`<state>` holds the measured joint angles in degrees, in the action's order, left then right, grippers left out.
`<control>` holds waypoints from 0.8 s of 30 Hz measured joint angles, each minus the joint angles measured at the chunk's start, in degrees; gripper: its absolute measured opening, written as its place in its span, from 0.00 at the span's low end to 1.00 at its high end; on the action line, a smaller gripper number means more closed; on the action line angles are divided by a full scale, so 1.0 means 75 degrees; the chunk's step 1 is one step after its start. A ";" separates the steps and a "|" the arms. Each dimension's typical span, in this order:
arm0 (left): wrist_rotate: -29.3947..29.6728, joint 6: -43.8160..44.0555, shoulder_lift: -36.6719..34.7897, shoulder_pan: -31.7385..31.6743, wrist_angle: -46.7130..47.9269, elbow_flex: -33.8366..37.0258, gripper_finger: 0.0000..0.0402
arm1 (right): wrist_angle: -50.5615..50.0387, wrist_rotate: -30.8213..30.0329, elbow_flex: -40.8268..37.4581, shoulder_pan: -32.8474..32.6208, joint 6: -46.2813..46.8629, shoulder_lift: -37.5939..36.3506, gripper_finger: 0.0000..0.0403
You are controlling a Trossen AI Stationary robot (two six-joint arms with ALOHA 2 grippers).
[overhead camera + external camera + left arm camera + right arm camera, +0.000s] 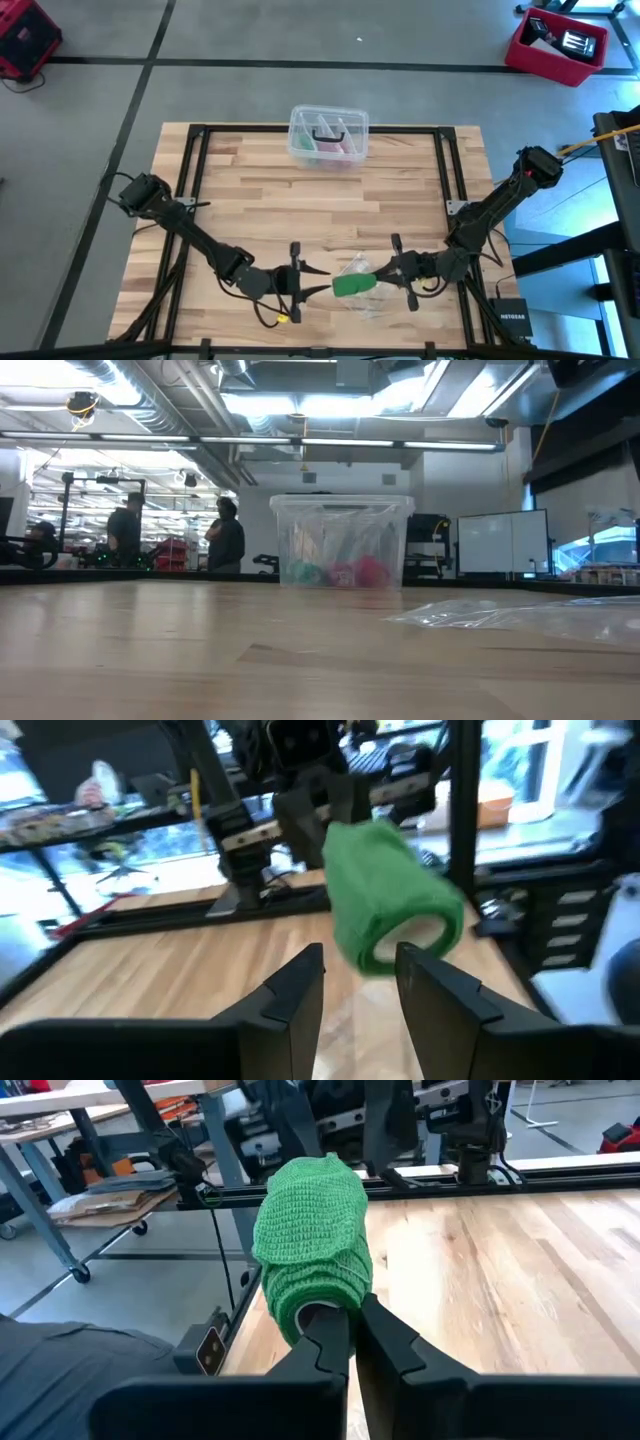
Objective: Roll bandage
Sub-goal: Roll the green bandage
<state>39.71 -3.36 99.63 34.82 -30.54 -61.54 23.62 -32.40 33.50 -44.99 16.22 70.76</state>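
Above wooden table, right fingers pinching knitted green bandage roll, left fingers spread.

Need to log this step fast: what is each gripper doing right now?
Left gripper: open, just short of the bandage, holding nothing.
Right gripper: shut on the bandage roll's edge, holding it above the table.

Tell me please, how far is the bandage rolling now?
Done: the bandage already forms a green cylinder. In hand: the right gripper is shut on its end, holding it above the table. The left gripper is open just before the roll. Left: apparently closing the left gripper on it.
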 joint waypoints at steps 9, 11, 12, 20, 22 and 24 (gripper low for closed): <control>0.0556 -0.0153 -0.0020 0.0088 0.0109 0.0000 0.30 | -0.0083 -0.0164 0.0000 0.0023 0.0202 0.0000 0.02; 0.0378 -0.0142 -0.0020 0.0011 0.0099 0.0000 0.30 | -0.0036 -0.0213 0.0000 0.0067 0.0213 0.0000 0.02; 0.0287 -0.0132 -0.0020 -0.0035 0.0085 0.0000 0.30 | 0.0005 -0.0216 0.0000 0.0067 0.0208 0.0000 0.02; -0.0078 -0.0095 0.0017 -0.0249 -0.0279 0.0003 0.30 | 0.0117 -0.0284 0.0000 0.0067 0.0194 0.0066 0.02; -0.0123 -0.0136 0.0017 -0.0256 -0.0333 0.0003 0.30 | 0.0135 -0.0345 0.0000 0.0067 0.0196 0.0158 0.02; -0.0159 -0.0086 0.0024 -0.0266 -0.0325 0.0006 0.30 | 0.0258 -0.0345 0.0000 0.0067 0.0196 0.0280 0.02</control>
<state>38.52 -4.01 99.81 32.83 -32.98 -61.49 25.55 -34.98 33.50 -44.49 17.69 72.86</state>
